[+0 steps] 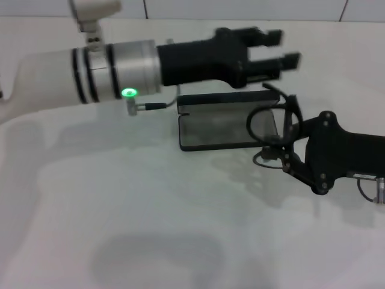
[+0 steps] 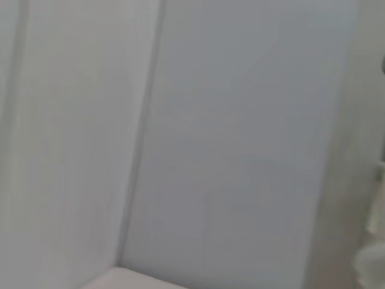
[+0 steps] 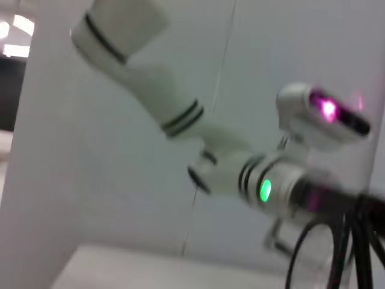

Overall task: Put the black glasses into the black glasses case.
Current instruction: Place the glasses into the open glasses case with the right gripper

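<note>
The black glasses case (image 1: 216, 127) lies open on the white table, grey lining up, its lid (image 1: 224, 100) folded back behind it. My right gripper (image 1: 284, 149) reaches in from the right and is shut on the black glasses (image 1: 269, 123), holding them tilted over the case's right end. Part of the thin frame also shows in the right wrist view (image 3: 308, 247). My left gripper (image 1: 280, 49) hovers open and empty above the case's far edge, its arm stretched across from the left. The left wrist view shows mostly white wall.
The white table (image 1: 150, 217) spreads in front of the case. A white tiled wall (image 1: 240, 9) stands behind it. My left arm (image 3: 180, 120), with a green light, crosses the right wrist view.
</note>
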Controlling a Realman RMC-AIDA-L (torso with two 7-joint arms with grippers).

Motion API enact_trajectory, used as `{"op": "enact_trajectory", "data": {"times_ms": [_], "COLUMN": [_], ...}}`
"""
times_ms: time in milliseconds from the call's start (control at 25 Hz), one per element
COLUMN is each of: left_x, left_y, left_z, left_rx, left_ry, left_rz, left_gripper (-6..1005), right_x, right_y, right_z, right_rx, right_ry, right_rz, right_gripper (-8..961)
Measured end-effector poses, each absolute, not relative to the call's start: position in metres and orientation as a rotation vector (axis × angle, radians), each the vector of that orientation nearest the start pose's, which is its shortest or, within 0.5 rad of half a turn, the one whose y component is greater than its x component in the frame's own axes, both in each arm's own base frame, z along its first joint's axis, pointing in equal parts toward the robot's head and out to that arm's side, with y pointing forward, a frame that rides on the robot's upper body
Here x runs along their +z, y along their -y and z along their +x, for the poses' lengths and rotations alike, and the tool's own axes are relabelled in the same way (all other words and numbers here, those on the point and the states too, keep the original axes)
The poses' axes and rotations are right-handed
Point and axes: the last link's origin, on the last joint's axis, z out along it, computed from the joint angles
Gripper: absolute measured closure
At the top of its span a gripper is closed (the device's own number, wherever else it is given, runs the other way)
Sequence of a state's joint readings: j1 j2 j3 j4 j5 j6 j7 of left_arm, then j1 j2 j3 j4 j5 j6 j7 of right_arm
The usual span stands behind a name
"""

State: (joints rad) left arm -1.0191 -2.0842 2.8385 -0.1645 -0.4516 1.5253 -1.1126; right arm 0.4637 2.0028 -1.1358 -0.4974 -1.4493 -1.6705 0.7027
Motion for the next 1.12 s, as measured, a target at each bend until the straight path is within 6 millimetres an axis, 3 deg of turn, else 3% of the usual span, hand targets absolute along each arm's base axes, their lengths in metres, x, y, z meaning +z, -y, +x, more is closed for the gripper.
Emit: {"op": "enact_trajectory", "data": {"times_ms": [200,440,600,800,1120], "left_x": [-0.041,-0.028,-0.024,-0.024,-0.024], "left_y": [-0.39,-0.395,-0.396,-0.397,-0.399], "left_z": [-0.154,-0.164,-0.167,-0.168,-0.167], "left_rx": [-1.182,-1.214,-1.215,-1.209,-1.204], "left_ry": [0.508,0.537,0.542,0.54,0.534], "left_rz": [-2.619,-2.527,-2.507,-2.502,-2.5], "left_gripper": [355,356,356,356,356], "right_x": [-0.009,-0.01,-0.016,-0.035,-0.069], "right_y": [-0.304,-0.321,-0.333,-0.341,-0.349], "right_z": [0.241,0.227,0.216,0.205,0.198], "right_rx": [0.692,0.359,0.23,0.095,-0.144], "right_ry": [0.298,0.373,0.394,0.457,0.585], "right_rz": [-2.737,-2.682,-2.658,-2.679,-2.574], "right_gripper": [847,846,846,847,849]}}
